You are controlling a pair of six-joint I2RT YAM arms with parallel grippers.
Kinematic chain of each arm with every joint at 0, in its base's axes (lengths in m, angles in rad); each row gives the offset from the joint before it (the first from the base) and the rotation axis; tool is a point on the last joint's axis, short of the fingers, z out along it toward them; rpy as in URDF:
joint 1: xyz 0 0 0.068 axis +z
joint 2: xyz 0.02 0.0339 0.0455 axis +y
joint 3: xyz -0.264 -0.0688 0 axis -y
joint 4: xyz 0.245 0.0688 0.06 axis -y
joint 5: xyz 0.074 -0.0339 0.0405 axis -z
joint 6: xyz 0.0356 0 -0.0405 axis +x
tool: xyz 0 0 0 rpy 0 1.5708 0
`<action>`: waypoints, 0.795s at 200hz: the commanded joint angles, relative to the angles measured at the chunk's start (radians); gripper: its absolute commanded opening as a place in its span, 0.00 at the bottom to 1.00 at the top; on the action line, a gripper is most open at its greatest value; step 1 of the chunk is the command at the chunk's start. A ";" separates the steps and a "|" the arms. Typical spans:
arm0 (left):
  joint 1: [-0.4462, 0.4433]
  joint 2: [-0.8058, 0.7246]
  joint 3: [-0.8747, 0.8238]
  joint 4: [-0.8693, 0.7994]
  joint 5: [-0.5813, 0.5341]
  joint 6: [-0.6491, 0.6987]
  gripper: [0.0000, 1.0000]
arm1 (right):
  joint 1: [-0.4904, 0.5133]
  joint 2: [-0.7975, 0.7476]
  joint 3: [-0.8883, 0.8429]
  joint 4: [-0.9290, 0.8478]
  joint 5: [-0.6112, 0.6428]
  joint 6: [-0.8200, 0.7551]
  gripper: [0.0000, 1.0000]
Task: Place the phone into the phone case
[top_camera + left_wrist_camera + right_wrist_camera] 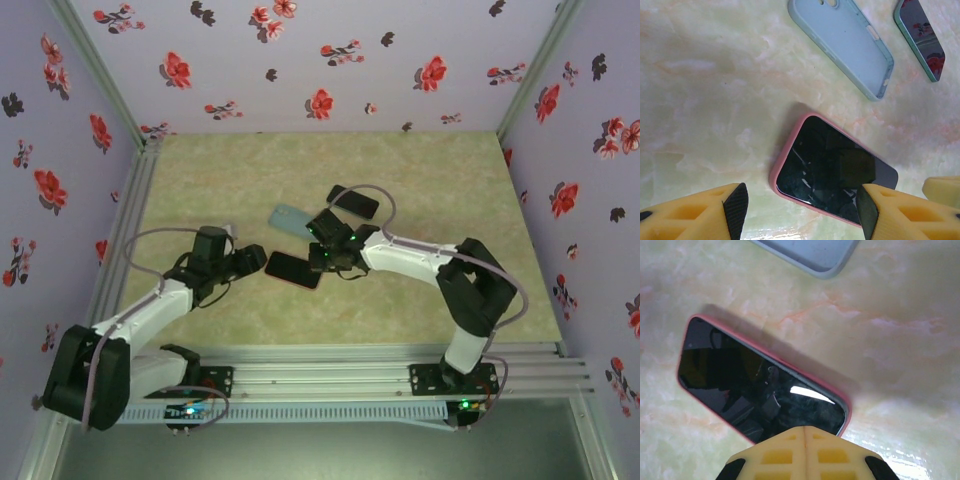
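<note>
Two arms (150, 305) angled inward, phone (293, 269) between them

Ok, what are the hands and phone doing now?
Left hand open, astride one end of pink-rimmed phone. Right hand shut, over the other end. Phone flat on table. Blue case empty, lying apart.

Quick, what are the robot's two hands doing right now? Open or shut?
Left gripper: open, holding nothing.
Right gripper: shut, holding nothing, tips by the phone.
</note>
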 commanded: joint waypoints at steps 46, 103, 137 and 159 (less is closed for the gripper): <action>-0.008 0.082 -0.002 0.091 0.032 -0.001 0.64 | -0.030 0.092 0.050 0.013 -0.053 -0.021 0.00; -0.009 0.076 -0.021 0.116 0.037 -0.021 0.63 | -0.033 0.088 0.014 0.038 -0.049 -0.005 0.00; -0.009 0.058 -0.037 0.119 0.034 -0.028 0.63 | -0.034 0.076 0.002 0.044 -0.048 0.003 0.00; -0.010 0.054 -0.040 0.117 0.033 -0.029 0.63 | -0.035 0.068 -0.010 0.047 -0.043 0.009 0.00</action>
